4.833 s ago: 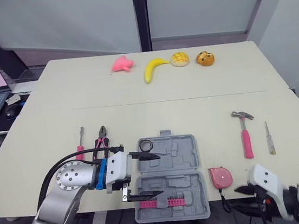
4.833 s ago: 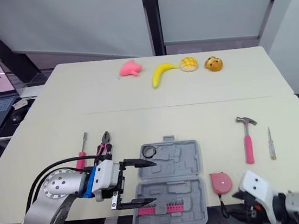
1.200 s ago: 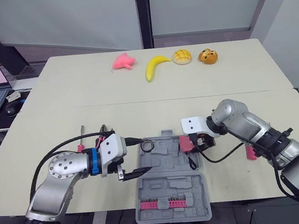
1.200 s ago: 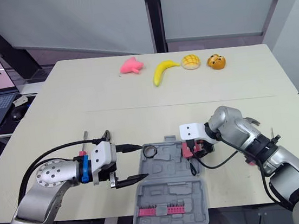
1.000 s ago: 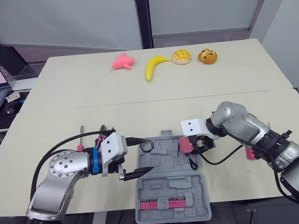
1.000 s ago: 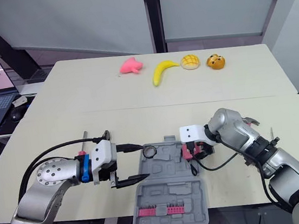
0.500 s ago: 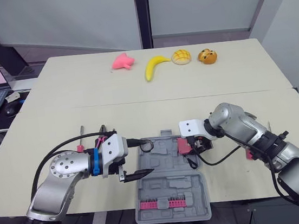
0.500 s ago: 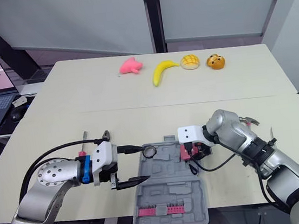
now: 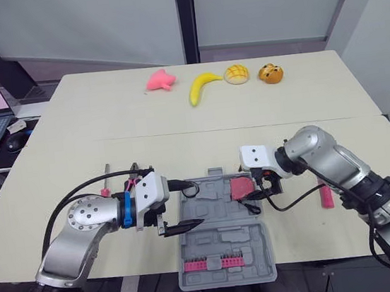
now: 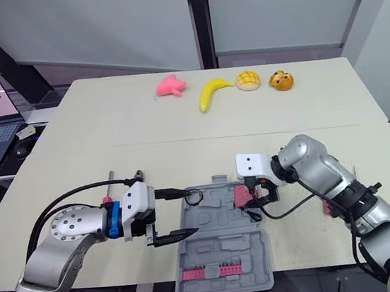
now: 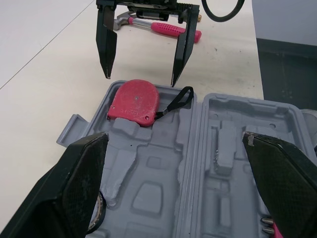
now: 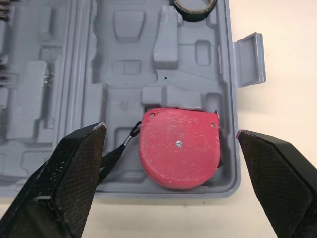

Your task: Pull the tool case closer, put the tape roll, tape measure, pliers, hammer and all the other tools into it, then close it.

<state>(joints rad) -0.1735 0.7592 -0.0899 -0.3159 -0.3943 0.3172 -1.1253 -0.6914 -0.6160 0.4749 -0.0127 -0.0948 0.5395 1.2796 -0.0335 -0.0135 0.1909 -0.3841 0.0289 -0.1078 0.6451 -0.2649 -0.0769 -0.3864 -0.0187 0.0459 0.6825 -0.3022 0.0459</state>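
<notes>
The tape measure (image 9: 240,187) is no longer clamped in your right gripper (image 11: 140,79). A few seconds ago the fingers were shut on it above the case. Now it lies flat in the tool case (image 9: 220,237), and the right gripper has let go and is still just above it. Its two black fingers stand apart, with their tips over the case on either side of the tape measure and touching neither.

The case lies open at the near edge of the worktop, between your two arms. The tape measure sits in the far right corner of the far half, and its black strap trails towards the hinge. The tape roll (image 9: 190,188) lies in the far left corner of that same half. A pink strip of bits (image 9: 211,264) runs along the front of the near half.

Your left gripper (image 9: 196,203) hangs at the left side of the case with its fingers wide apart and nothing between them. One fingertip is near the tape roll and the other is over the case's left rim.

The hammer (image 11: 163,27) lies on the worktop to the right of the case, behind your right arm. The pliers (image 9: 133,172) and a pink-handled screwdriver (image 9: 105,184) lie left of the case, partly hidden by your left gripper.
</notes>
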